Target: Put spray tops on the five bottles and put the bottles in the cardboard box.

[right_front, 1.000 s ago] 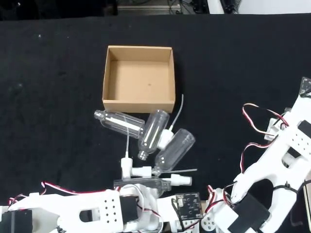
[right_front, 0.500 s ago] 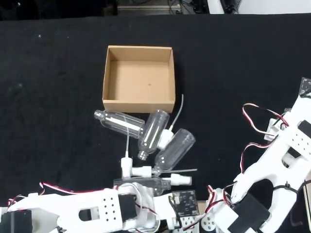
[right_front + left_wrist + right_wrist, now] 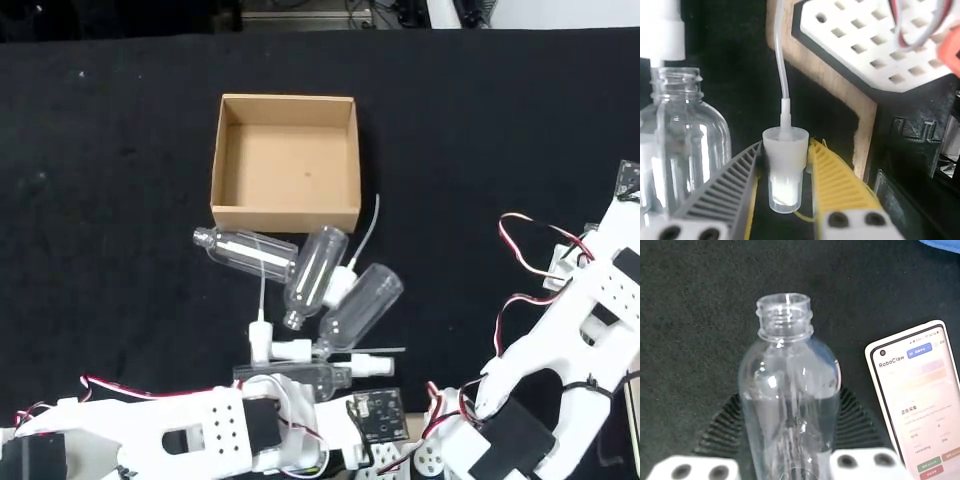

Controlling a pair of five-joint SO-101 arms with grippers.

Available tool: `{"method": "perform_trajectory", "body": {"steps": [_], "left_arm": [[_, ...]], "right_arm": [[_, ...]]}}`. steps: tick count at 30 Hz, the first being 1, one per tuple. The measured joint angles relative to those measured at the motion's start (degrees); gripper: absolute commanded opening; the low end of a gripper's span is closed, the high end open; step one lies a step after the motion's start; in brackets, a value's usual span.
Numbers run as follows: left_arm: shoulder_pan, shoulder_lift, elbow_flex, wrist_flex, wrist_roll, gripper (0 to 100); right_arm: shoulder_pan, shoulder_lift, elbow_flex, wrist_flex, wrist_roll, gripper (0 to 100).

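Observation:
My left gripper (image 3: 785, 200) is shut on a white spray top (image 3: 785, 165) whose thin tube points away from it. A clear bottle with a white spray top at its neck lies right beside it. My right gripper (image 3: 790, 410) is shut on another clear bottle (image 3: 790, 385), its open neck pointing away from the gripper. In the high view the cardboard box (image 3: 286, 216) stands open with nothing in it. Three clear bottles (image 3: 315, 265) lie in a loose cluster just in front of it, with loose spray tops (image 3: 262, 335) among them. The left arm (image 3: 190, 435) is at the bottom edge.
A phone (image 3: 920, 405) with a lit screen lies beside the right gripper's bottle. The right arm (image 3: 570, 340) takes up the bottom right corner of the high view. One more clear bottle (image 3: 290, 377) lies against the left arm's wrist. Black cloth covers the table.
The left arm's wrist has shifted slightly to the left near the bottom edge. The bottles, the box and the right arm have not moved.

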Motion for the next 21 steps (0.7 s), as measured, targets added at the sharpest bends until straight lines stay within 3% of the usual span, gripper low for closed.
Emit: {"method": "perform_trajectory", "body": {"steps": [5,12,16,21], "left_arm": [[-1.9,0.0,-8.7,12.0,-4.8,7],[-14.2,0.0,-29.0,29.5,-10.4,6],[-24.8,0.0,-40.7,34.9,-13.5,6],[-43.4,0.0,-54.7,36.0,-14.3,6]], "right_arm": [[0.0,0.0,0.0,0.0,0.0,7.5],[0.0,0.0,-2.3,0.2,0.0,7.5],[-0.1,0.0,-4.9,4.5,0.0,7.4],[-6.9,0.0,-8.7,10.4,-1.2,7.3]]}}
